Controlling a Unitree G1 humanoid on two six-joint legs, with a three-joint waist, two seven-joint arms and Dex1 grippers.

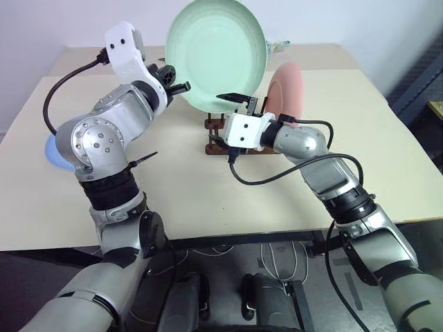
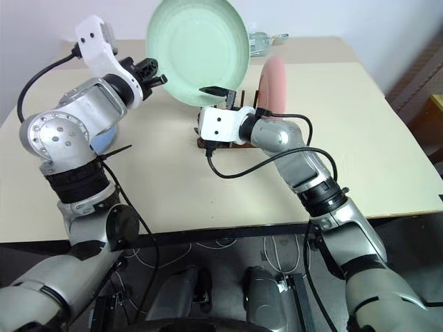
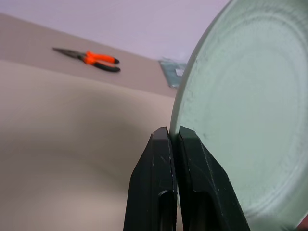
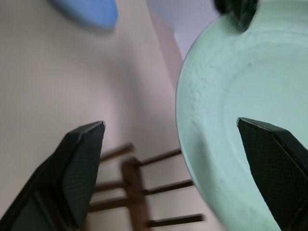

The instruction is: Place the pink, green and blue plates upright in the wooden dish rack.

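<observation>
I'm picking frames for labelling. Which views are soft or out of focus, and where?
Right wrist view: rack and blue plate blurred. Left wrist view: green plate near the fingers sharp, pliers slightly soft. Head views: evenly lit, sharp.

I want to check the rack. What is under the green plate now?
Under the raised green plate stands the wooden dish rack; the right gripper covers much of it.

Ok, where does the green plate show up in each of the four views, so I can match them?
Left eye view: green plate top centre, held up above the wooden dish rack.
Right eye view: top centre, its rim in the left pincer.
Left wrist view: right half, rim clamped between the fingers.
Right wrist view: right side, above the rack's pegs.
Shared landmark: the left pincer's grip on the plate's rim.
</observation>
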